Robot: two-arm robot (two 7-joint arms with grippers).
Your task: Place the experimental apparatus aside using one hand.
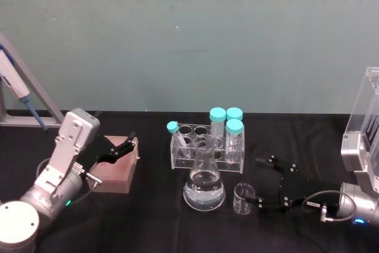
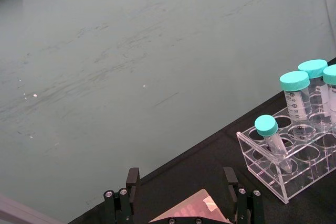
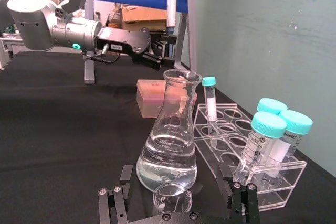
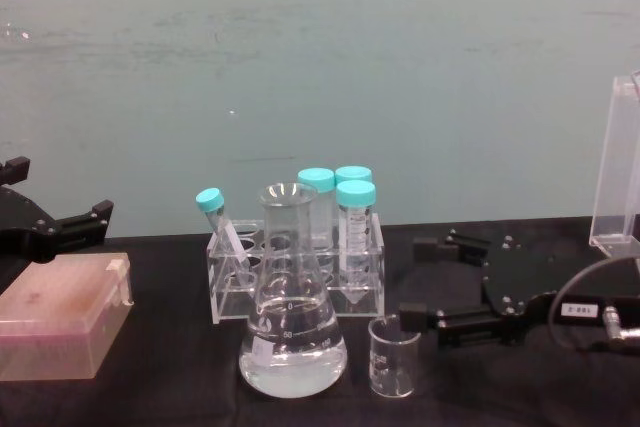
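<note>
So, the right gripper (image 1: 260,183) was lying low over the black table (image 1: 160,223), reaching in from the right with its claw spread wide and gripping nothing. The small glass beaker (image 1: 243,198) stood upright right at its fingertips, closest to the finger nearer the robot. From the wrist camera it looked like it sat in the gap between the two fingers, but I couldn't tell whether that finger actually touched the glass.

Just left of the beaker was the conical flask (image 1: 204,189), upright, with clear liquid filling its wide bottom part. The two were side by side but apart. Behind the flask stood a clear tube rack (image 1: 182,156) holding four teal-capped tubes (image 1: 234,141), three upright at its right end and a thinner one leaning at the left end. At the far right edge, behind the right arm, was the tall acrylic stand (image 1: 364,105).

Over on the left, the left gripper (image 1: 129,144) hung just above a pink box (image 1: 115,176), well apart from the glassware, its fingers also spread and empty.
</note>
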